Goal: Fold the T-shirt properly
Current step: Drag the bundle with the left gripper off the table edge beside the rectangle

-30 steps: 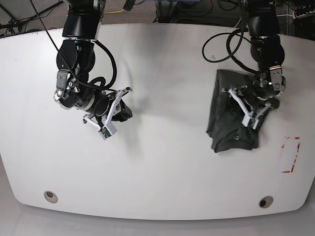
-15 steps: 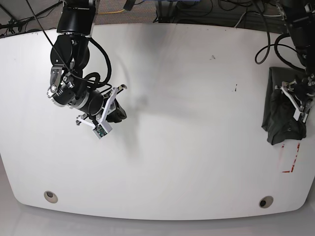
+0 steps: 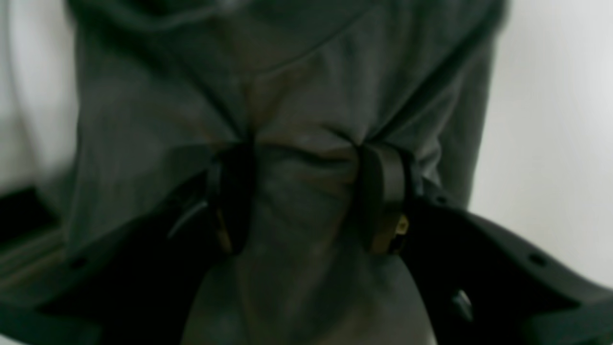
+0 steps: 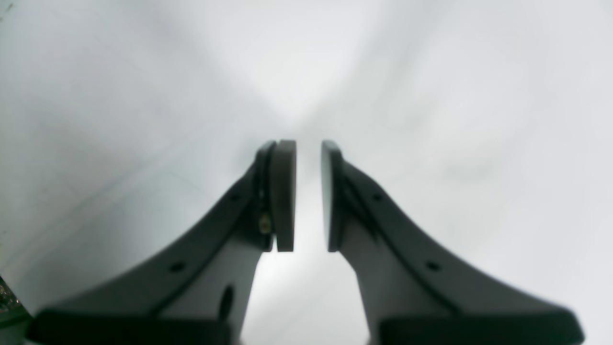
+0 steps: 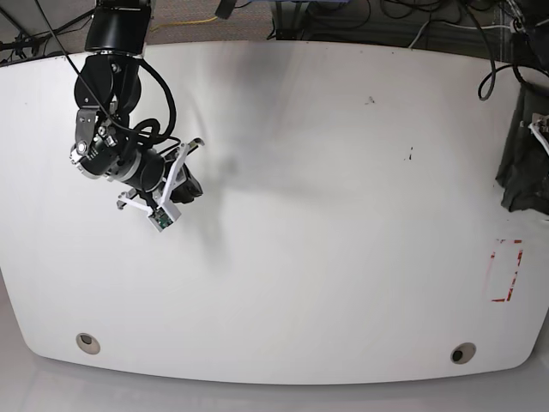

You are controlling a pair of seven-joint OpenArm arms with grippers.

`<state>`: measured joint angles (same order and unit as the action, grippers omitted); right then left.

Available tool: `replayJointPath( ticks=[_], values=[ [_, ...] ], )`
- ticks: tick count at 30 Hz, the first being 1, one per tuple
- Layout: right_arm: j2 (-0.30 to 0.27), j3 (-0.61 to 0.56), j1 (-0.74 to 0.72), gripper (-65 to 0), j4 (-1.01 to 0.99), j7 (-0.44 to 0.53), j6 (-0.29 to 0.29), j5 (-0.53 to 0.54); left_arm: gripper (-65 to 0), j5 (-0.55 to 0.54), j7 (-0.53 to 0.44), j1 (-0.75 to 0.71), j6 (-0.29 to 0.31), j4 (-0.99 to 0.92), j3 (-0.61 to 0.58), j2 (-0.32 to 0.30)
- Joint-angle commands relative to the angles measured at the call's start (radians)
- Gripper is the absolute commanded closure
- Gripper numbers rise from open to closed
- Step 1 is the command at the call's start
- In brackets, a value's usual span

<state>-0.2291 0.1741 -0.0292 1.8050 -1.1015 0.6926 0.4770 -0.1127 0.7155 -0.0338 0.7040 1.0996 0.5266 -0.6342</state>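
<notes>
The T-shirt (image 3: pixel 306 91) is a dark grey folded bundle filling the left wrist view. My left gripper (image 3: pixel 306 191) is shut on it, a bunch of cloth squeezed between its pads (image 3: pixel 383 191) with creases running out from the grip. In the base view the T-shirt (image 5: pixel 521 176) lies at the far right table edge, partly cut off by the frame, and only a white bit of the left gripper (image 5: pixel 542 129) shows there. My right gripper (image 4: pixel 309 191) hovers over bare table with a narrow gap between its pads and nothing in it. It is at the left (image 5: pixel 190 176), far from the shirt.
The white table (image 5: pixel 326 215) has a red-outlined rectangle (image 5: pixel 506 270) near the right edge, just below the shirt. Two round holes (image 5: pixel 87 342) (image 5: pixel 464 353) sit near the front edge. Black cables hang behind both arms at the back.
The left arm has dragged the T-shirt rightward to the table's right edge, mostly out of the base view. The right arm has moved only slightly to the left.
</notes>
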Motion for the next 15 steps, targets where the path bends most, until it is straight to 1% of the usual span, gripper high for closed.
replayJointPath(
  ticks=[1, 5, 9, 12, 15],
  values=[
    [-0.026, 0.003, -0.007, -8.1, 0.019, 0.041, 0.006, 0.018, -30.6, 0.005, 0.028, -0.013, -0.006, 0.136, 0.060, -0.011],
    [-0.046, 0.005, -0.007, -8.1, 0.019, 0.054, 0.006, 0.015, -30.6, 0.011, 0.056, -0.018, -0.006, 0.331, 0.111, 0.037],
    [-0.063, 0.005, -0.015, -8.1, 0.017, 0.070, 0.006, 0.010, -30.6, 0.014, 0.056, -0.021, -0.006, 0.495, 0.105, 0.089],
    [-0.063, 0.003, -0.016, -8.1, 0.014, 0.145, 0.006, 0.002, -30.6, 0.015, 0.054, -0.018, -0.006, 0.598, 0.053, 0.150],
    [-0.072, 0.002, -0.008, -8.4, 0.016, 0.217, 0.006, -0.065, -30.6, 0.038, 0.049, -0.022, -0.006, 0.715, -0.006, 0.213]
  ],
)
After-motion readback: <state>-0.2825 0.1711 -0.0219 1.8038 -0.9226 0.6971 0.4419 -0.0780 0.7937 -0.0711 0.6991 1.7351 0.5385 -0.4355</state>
